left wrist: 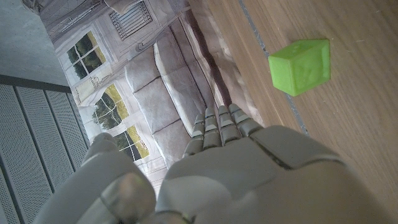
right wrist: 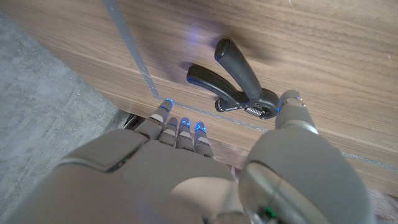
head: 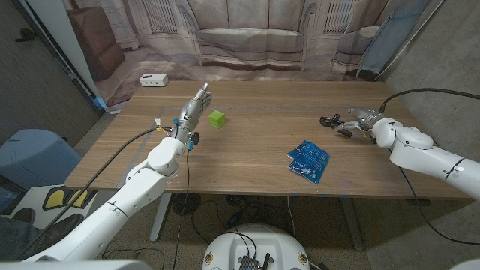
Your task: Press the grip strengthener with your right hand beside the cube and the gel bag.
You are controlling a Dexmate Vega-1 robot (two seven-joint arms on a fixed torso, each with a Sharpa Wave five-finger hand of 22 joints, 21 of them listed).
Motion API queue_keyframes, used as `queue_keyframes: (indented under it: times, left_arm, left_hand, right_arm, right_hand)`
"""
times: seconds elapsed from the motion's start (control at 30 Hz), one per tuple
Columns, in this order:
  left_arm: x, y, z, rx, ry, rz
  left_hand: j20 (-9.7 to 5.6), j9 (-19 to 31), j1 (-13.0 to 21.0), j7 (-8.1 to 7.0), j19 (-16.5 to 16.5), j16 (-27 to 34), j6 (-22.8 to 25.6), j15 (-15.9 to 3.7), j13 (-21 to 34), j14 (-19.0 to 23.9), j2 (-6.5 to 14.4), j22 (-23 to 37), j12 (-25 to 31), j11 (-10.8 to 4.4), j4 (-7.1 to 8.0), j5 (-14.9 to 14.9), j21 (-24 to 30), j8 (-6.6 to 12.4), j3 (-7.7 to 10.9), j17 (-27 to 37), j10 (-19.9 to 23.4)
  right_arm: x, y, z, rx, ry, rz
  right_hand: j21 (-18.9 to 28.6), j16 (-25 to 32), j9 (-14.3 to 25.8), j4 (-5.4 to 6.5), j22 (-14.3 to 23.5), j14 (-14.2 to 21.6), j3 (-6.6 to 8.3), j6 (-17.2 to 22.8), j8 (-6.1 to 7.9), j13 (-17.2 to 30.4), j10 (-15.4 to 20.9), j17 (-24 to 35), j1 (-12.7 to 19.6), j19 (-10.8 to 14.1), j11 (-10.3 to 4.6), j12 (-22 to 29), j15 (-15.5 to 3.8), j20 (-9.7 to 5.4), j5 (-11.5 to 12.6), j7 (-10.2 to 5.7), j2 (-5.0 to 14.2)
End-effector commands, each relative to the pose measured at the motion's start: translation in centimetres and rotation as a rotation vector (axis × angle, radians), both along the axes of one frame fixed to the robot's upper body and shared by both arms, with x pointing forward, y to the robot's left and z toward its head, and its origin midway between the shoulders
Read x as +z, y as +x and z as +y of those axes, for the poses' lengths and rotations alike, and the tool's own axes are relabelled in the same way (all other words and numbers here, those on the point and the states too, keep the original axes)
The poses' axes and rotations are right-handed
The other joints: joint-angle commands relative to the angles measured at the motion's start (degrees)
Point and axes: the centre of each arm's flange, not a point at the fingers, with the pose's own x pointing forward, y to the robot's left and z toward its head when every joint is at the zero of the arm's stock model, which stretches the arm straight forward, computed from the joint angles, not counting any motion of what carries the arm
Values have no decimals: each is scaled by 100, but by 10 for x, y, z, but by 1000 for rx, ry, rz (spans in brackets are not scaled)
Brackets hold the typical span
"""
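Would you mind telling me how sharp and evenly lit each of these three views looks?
Head view: even, soft light, everything sharp, faint shadow beside the green cube. Left wrist view: the left hand up close is soft, the cube crisp. Right wrist view: blue glow on the right hand's fingertips and on the wood near the grip strengthener, which is sharp.

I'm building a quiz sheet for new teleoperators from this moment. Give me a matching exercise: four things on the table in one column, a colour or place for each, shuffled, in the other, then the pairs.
Things:
1. cube
2. gel bag
3. grip strengthener
4. small box

Descriptions:
A. black handles, by the right hand
B. white, far left corner of the table
C. blue, flat near the front edge
D. green, close to the left hand

Pairs: 1-D, 2-C, 3-A, 4-B
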Motion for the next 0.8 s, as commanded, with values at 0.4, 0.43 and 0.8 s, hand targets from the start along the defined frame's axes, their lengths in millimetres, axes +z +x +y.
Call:
queue_keyframes:
  times: [0.4, 0.43, 0.8]
  left_arm:
    - [-2, -4, 0, 9, -6, 2]
    - [-1, -4, 0, 9, -7, 1]
    - [-3, -4, 1, 11, -10, 3]
  left_hand:
    - [12, 29, 36, -12, 31, -16, 50, 14, 11, 69, 58, 28, -8, 27, -35, -5, -7, -2, 3, 10, 54]
    - [12, 29, 36, -11, 31, -15, 50, 15, 11, 74, 59, 28, -8, 25, -36, -6, -7, -2, 3, 10, 55]
    - [15, 29, 38, -13, 30, -16, 73, 17, 12, 80, 68, 28, -3, 18, -41, -8, -9, 3, 3, 10, 80]
  right_arm:
    - [-6, 16, -5, 4, 3, 55]
    - [-5, 16, -5, 4, 4, 57]
    - [-3, 17, -9, -6, 10, 96]
  right_hand:
    - [92, 112, 28, -8, 13, 162, 97, 13, 70, 27, 41, 3, 228, 287, 58, 79, -29, -41, 26, 79, 8]
    - [96, 123, 29, -10, 12, 194, 102, 28, 78, 27, 75, 2, 247, 313, 45, 93, -27, -41, 26, 82, 6]
    - [136, 196, 33, -1, 8, 445, 137, 259, 163, 27, 303, -5, 376, 589, 64, 168, -44, -38, 26, 113, -2]
